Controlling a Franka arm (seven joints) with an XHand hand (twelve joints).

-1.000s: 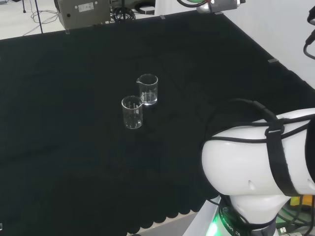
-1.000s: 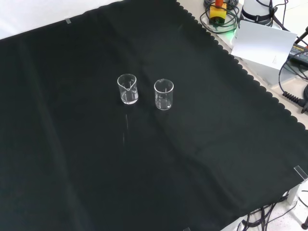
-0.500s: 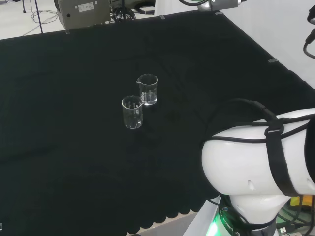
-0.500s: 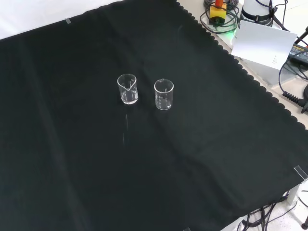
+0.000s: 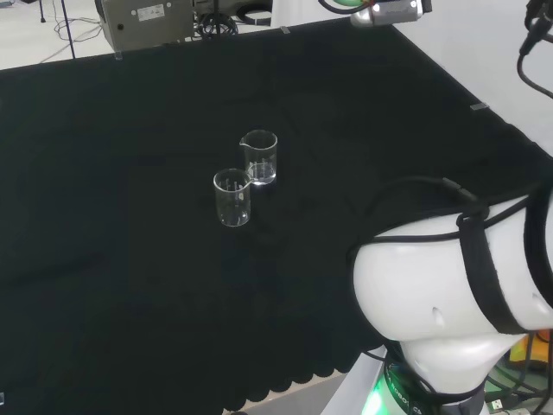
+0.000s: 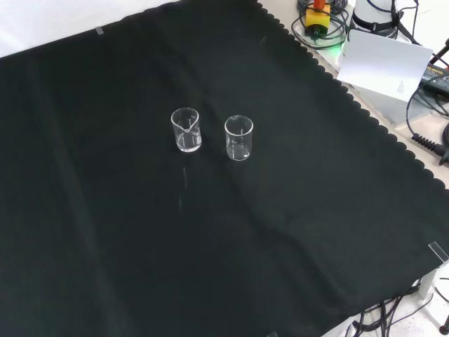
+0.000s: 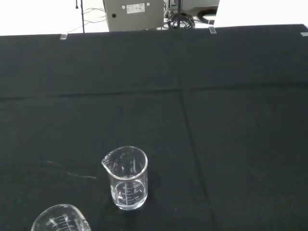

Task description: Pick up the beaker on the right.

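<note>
Black cloth bears two upright beakers.

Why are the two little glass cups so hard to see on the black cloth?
They are clear, so the black cloth shows straight through. In the front view, bright rims and bases outline the two beakers. In the head view, the nearer beaker overlaps the farther one. In the wrist view, one beaker looks large, with its printed marks visible.
</note>
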